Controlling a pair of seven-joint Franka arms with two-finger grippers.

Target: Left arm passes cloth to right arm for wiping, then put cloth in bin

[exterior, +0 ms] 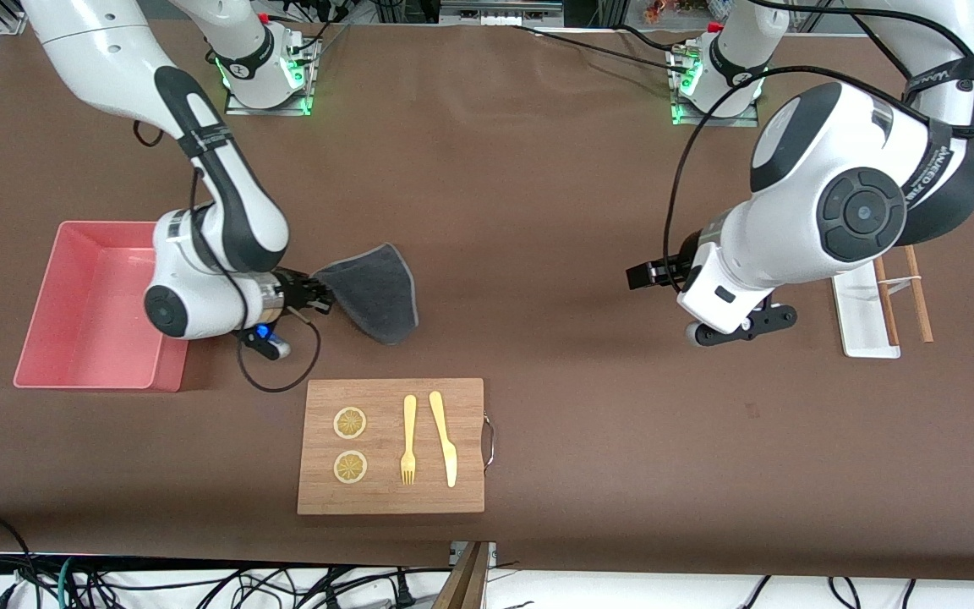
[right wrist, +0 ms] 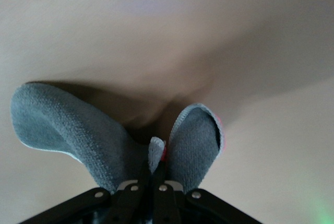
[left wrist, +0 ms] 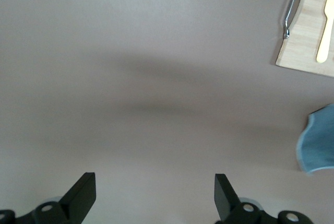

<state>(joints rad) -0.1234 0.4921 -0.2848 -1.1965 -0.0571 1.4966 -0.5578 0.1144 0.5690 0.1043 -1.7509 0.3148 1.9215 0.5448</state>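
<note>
My right gripper (exterior: pixel 322 294) is shut on one edge of the dark grey cloth (exterior: pixel 373 292), low over the table beside the salmon-pink bin (exterior: pixel 90 304). The cloth fans out from the fingers toward the table's middle. In the right wrist view the gripper (right wrist: pixel 155 174) pinches a fold of the cloth (right wrist: pixel 68 125), and a strip of its pink side shows at the fingers. My left gripper (exterior: pixel 646 275) is open and empty, high over bare table toward the left arm's end. In the left wrist view its fingers (left wrist: pixel 83 195) stand wide apart, with the cloth (left wrist: pixel 318 140) at the frame's edge.
A wooden cutting board (exterior: pixel 391 446) with two lemon slices, a fork and a knife lies nearer the front camera than the cloth; its metal handle shows in the left wrist view (left wrist: pixel 292 10). A white stand (exterior: pixel 863 313) with wooden legs lies at the left arm's end.
</note>
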